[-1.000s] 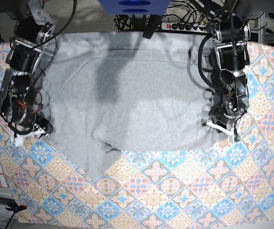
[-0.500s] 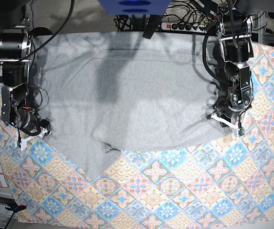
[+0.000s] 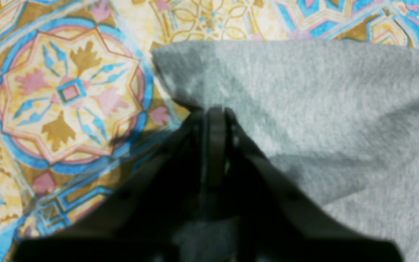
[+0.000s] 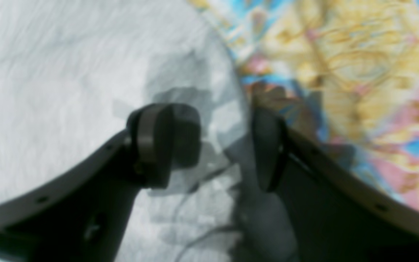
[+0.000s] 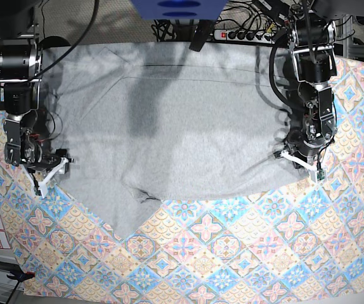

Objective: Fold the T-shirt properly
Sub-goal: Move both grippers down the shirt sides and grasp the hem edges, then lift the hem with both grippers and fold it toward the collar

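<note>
Two arms stand at the side edges of the T-shirt (image 5: 169, 120), which lies spread flat, plain side up, across the far half of the tile-patterned cloth (image 5: 233, 253).

At the base view's left, the right gripper (image 5: 50, 171) sits low at the shirt's side edge. Its wrist view shows the two fingers (image 4: 166, 142) standing well apart: one over grey knit, the other at the line where shirt meets patterned cloth. That view is blurred, so whether either pad touches the fabric cannot be told, and nothing is pinched between them. The arm's dark body hides part of the sleeve area behind it.

Along the near edge, a fold or pucker shows left of centre (image 5: 143, 195), where a flap of shirt points toward the front; its layering is hard to read. The far edge of the shirt runs under the blue mount (image 5: 177, 7) and cables and is cut off there.

At the right, the left gripper (image 5: 301, 163) has its jaws pressed together on the shirt's near corner (image 3: 180, 65), the fabric rising into the pinch in the wrist view. Bare patterned cloth lies in front of and outside both grippers, wide and unobstructed.
</note>
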Robot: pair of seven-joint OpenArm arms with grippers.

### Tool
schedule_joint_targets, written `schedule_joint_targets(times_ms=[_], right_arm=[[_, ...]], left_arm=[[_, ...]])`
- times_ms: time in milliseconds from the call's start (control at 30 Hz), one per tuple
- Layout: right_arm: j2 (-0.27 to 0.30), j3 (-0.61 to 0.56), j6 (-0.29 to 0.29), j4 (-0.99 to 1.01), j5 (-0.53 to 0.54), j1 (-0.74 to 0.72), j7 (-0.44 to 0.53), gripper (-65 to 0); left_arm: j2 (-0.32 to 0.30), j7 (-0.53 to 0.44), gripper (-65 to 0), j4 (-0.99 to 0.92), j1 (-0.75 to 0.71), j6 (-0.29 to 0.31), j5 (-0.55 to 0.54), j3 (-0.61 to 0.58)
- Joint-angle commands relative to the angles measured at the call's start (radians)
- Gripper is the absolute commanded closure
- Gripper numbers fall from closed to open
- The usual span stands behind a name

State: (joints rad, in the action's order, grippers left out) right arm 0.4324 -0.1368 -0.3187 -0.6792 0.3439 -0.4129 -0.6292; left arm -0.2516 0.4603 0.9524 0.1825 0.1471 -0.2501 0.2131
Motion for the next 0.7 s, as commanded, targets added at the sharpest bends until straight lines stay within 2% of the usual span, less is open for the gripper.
schedule_joint_targets(times_ms=[0, 100, 200, 367, 433, 667], right_arm=[[0.019, 0.007, -0.009, -0.009, 0.002, -0.027, 0.015, -33.4], [0.009, 0.007, -0.046, -0.009, 0.002, -0.025, 0.015, -32.8], [-0.028, 0.01, -0.096, -0.009, 0.004, -0.027, 0.021, -26.7], [-0.034, 0.016, -0.122, -0.009, 0.004, -0.028, 0.038, -6.8], [-0.034, 0.064, -0.124, -0.009, 0.004, -0.027, 0.048, 0.0], [-0.034, 0.251, -0.125, -0.02, 0.002, 0.013, 0.025, -0.4]], left_arm=[[-0.01, -0.002, 0.0, 0.015, 0.013, -0.007, 0.001, 0.003], [-0.01, 0.021, 0.0, 0.015, 0.013, -0.007, 0.001, 0.003], [-0.01, 0.024, 0.0, 0.017, 0.013, -0.007, 0.001, 0.003], [-0.01, 0.024, 0.0, 0.017, 0.015, -0.007, 0.001, 0.003], [-0.01, 0.024, 0.0, 0.017, 0.015, -0.007, 0.001, 0.003], [-0.015, 0.024, 0.0, 0.024, 0.015, -0.007, 0.001, 0.003]])
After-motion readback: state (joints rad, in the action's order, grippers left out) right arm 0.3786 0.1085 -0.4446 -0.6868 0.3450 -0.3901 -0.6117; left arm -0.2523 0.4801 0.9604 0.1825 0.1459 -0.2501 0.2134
